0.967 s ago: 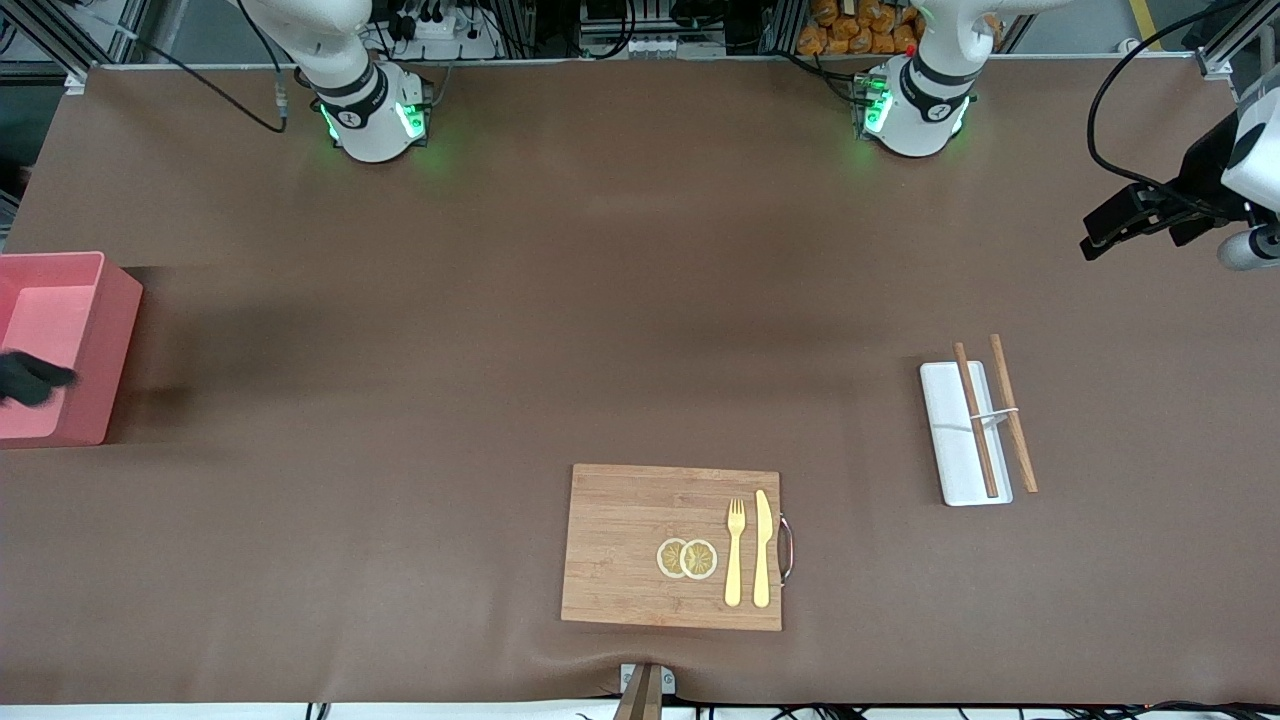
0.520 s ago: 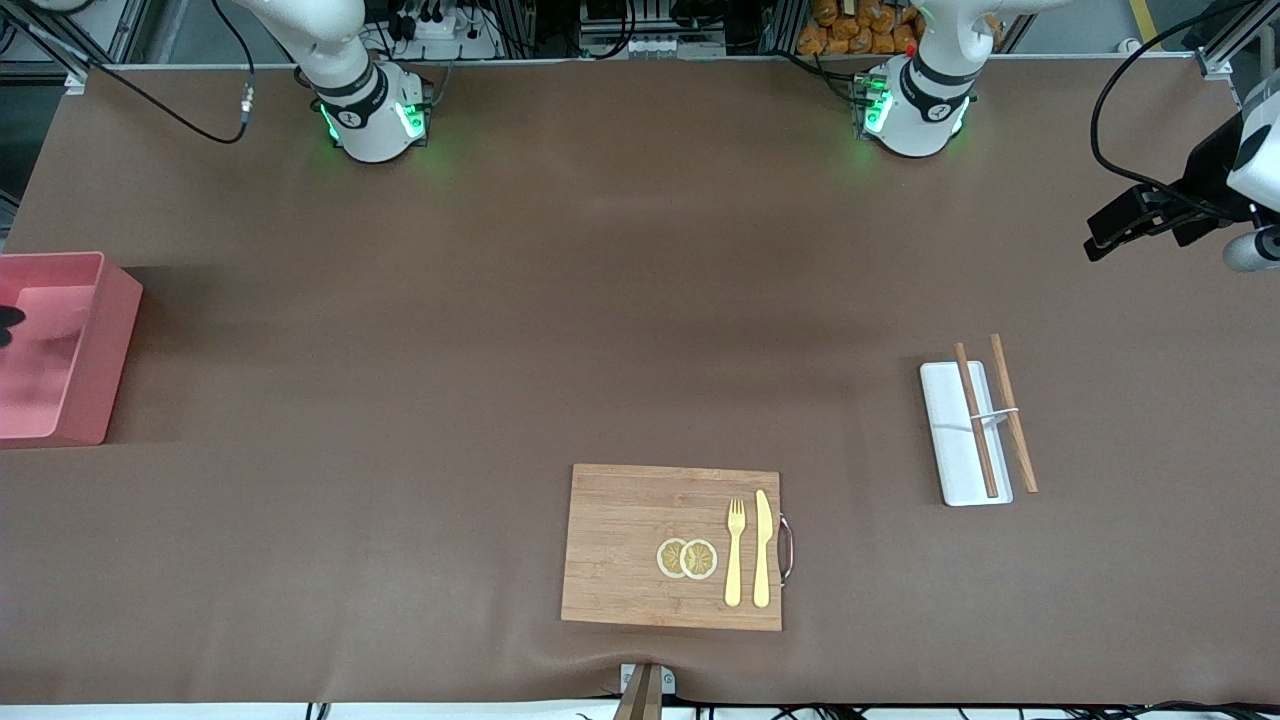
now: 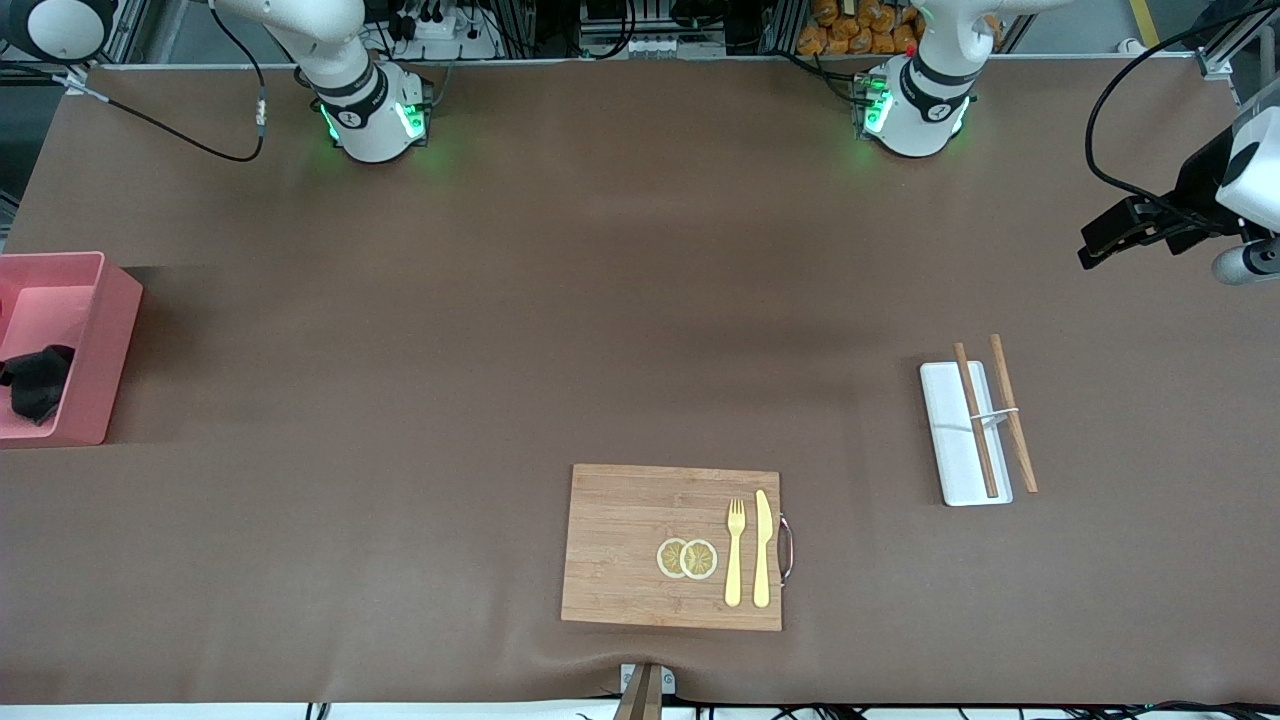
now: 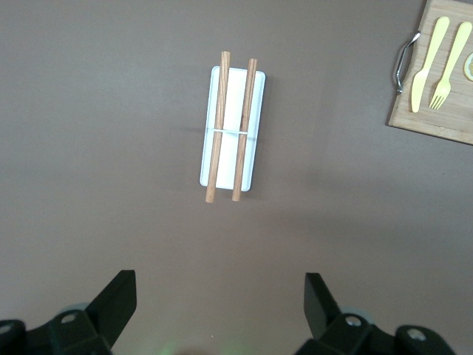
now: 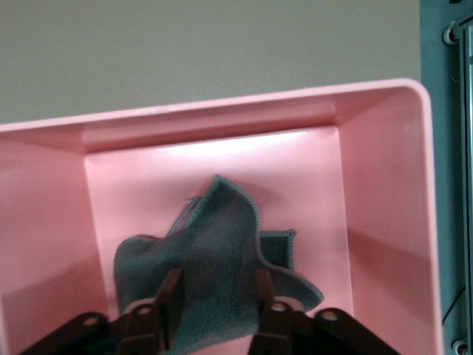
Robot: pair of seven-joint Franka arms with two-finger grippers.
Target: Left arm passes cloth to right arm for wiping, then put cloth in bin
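Note:
The dark grey cloth (image 3: 35, 380) lies crumpled inside the salmon-pink bin (image 3: 110, 330) at the right arm's end of the table. In the right wrist view my right gripper (image 5: 216, 285) hangs over the bin (image 5: 384, 185), open, with the cloth (image 5: 214, 237) loose on the bin floor under it. The front view does not show that gripper. My left gripper (image 3: 1105, 238) waits over bare table at the left arm's end. It is open (image 4: 219, 296) with nothing between its fingers.
A wooden cutting board (image 3: 620, 540) near the front edge carries a fork (image 3: 735, 550), a knife (image 3: 762, 548) and two lemon slices (image 3: 686, 558). A white tray (image 3: 950, 440) with two chopsticks (image 3: 975, 420) lies toward the left arm's end.
The cloth hung over the bin a second ago; now it lies inside. The right gripper has opened and let it go. The left gripper has shifted only slightly.

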